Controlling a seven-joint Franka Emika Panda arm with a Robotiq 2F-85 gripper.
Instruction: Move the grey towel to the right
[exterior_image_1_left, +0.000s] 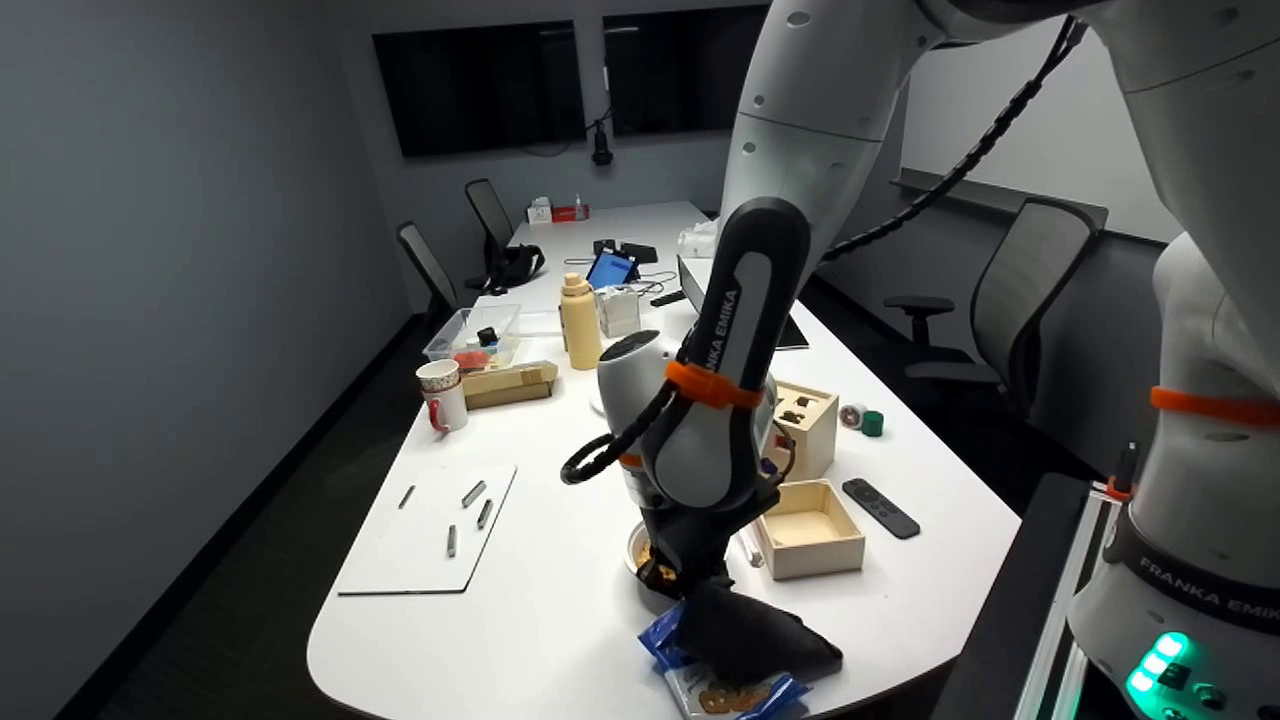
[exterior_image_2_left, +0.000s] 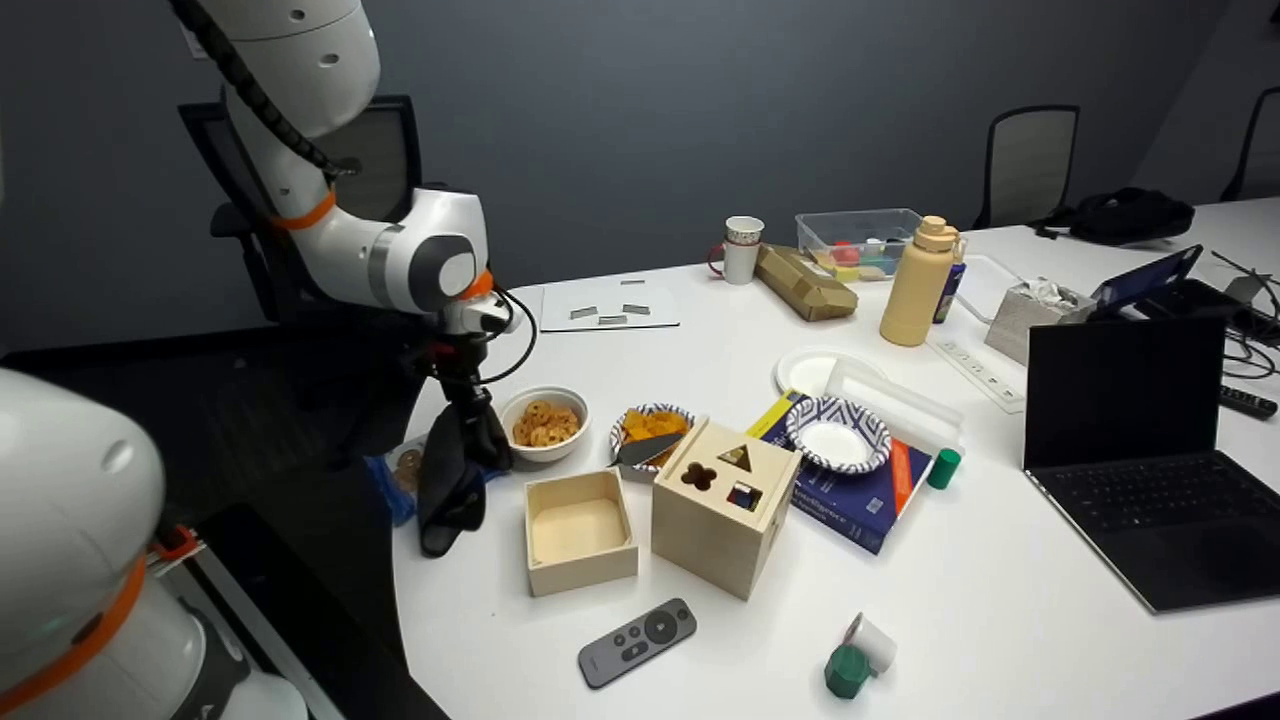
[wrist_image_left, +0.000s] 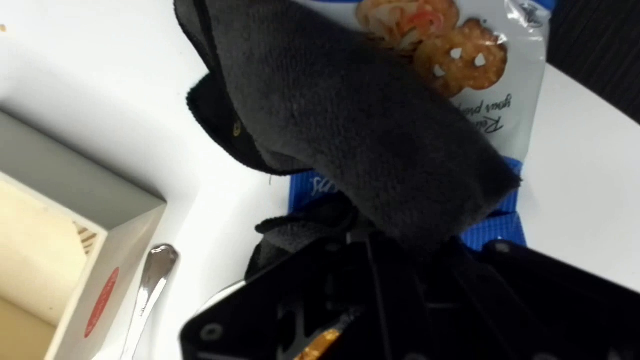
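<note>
Gripper (wrist_image_left: 400, 245) pinching grey towel (wrist_image_left: 350, 110), draped over snack bag (wrist_image_left: 500, 135)

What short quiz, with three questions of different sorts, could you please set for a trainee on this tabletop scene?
1. Multiple choice: What is the gripper holding?
a) the spoon
b) the grey towel
c) the remote

2. True or false: In the wrist view, the grey towel hides part of the snack bag.

3. Count: In an exterior view, how many cut-out holes show in the top of the wooden shape box?

Key: 1. b. 2. True. 3. Three: a clover, a triangle and a square.
</note>
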